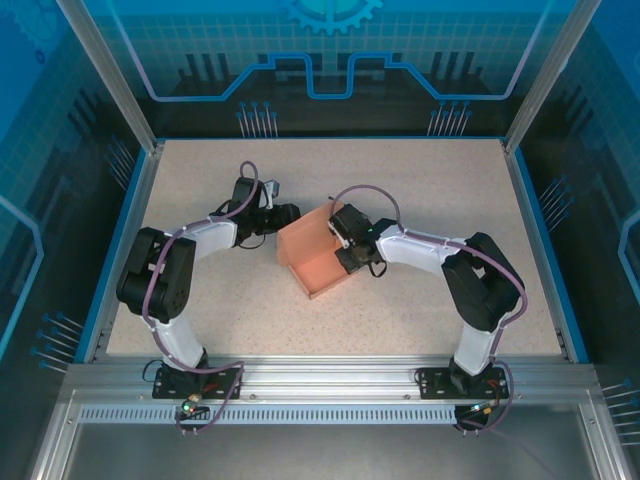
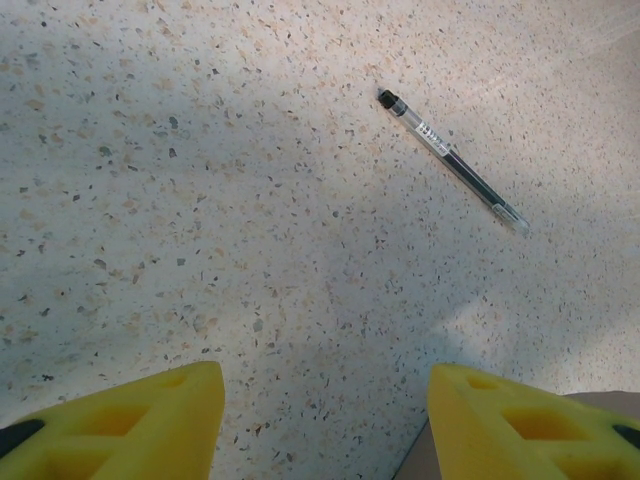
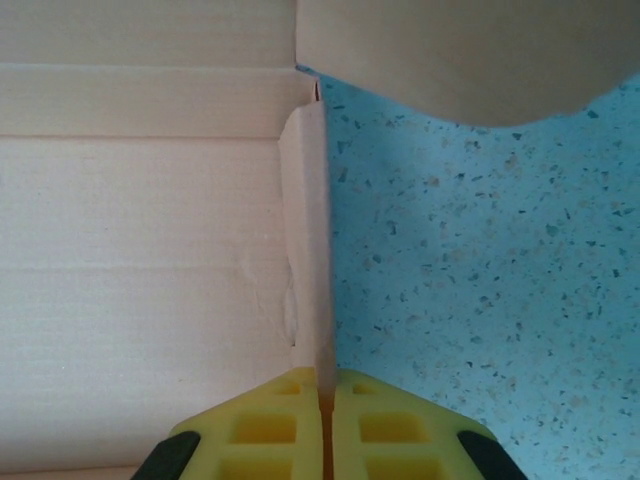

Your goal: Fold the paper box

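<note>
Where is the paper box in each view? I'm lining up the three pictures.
Top external: paper box at table centre, between the arms.
Left wrist: probably its tan edge, lower right corner.
Right wrist: left half, one wall pinched by the right gripper, jaws shut.
Shared landmark: the speckled tabletop.

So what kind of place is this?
Probably a robot lab work cell: left arm and right arm bolted to an aluminium rail, a speckled table with a box, blue printed panels on three sides.
</note>
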